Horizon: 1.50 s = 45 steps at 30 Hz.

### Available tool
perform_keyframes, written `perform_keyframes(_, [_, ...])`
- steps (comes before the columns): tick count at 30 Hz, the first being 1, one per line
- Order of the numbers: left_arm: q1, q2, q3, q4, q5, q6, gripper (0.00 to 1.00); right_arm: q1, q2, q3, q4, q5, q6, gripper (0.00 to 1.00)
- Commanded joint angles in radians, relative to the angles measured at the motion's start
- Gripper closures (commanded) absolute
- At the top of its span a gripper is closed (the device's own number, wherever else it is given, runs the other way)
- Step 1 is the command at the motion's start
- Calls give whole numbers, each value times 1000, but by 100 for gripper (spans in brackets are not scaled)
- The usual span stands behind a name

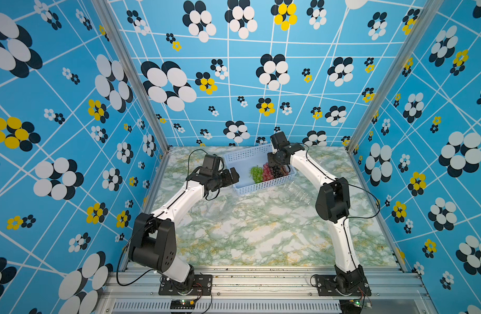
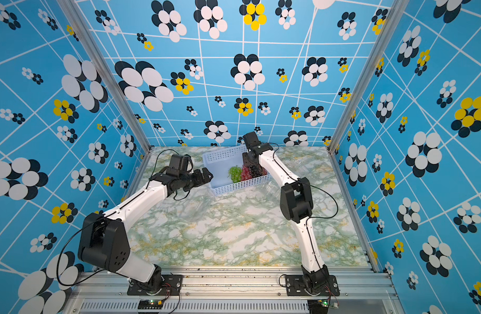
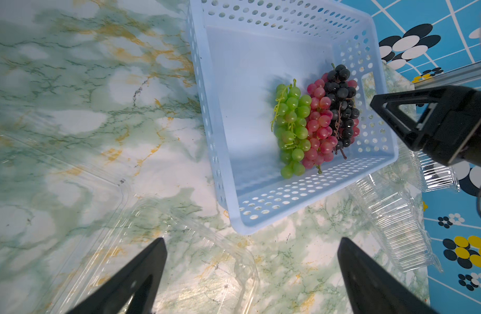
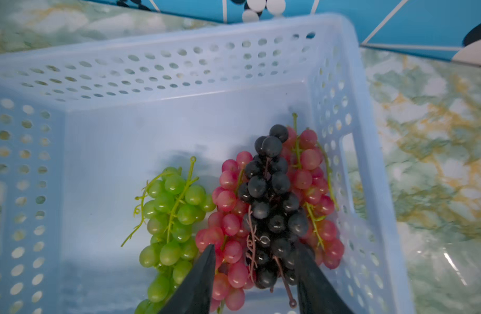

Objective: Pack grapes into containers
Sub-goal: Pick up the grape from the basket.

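Right gripper (image 4: 255, 246), half-spread, is still above the dark grapes (image 4: 272, 190), holding nothing; only its wrist view is showing this.

wide bare floor in basket (image 3: 233, 122), grapes (image 3: 315, 122) packed against end wall, containers (image 3: 391, 225) flanking outside

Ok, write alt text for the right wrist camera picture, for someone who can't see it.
The right gripper hovers above a dark purple grape bunch lying in a pale blue perforated basket. Red bunches flank it, a green bunch lies beside them, and green marbled table shows past the basket.
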<state>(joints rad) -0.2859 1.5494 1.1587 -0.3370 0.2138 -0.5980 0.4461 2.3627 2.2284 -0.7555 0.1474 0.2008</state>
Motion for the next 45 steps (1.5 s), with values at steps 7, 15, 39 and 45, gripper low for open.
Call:
perform_keyframes(7, [17,-27,-27,-19,36,36,0,-6,66,70,-100,-12,46,64])
perform_keyframes(15, [18,-18,-29,-17,43,40,0,-4,88,65,-114,-11,54,70])
perform_keyframes(39, [24,-36,-33,-35,42,49,1,4,186,177,-150,-9,55,82])
perform_keyframes(45, [25,-42,-38,-36,41,50,0,4,191,176,-151,-10,58,85])
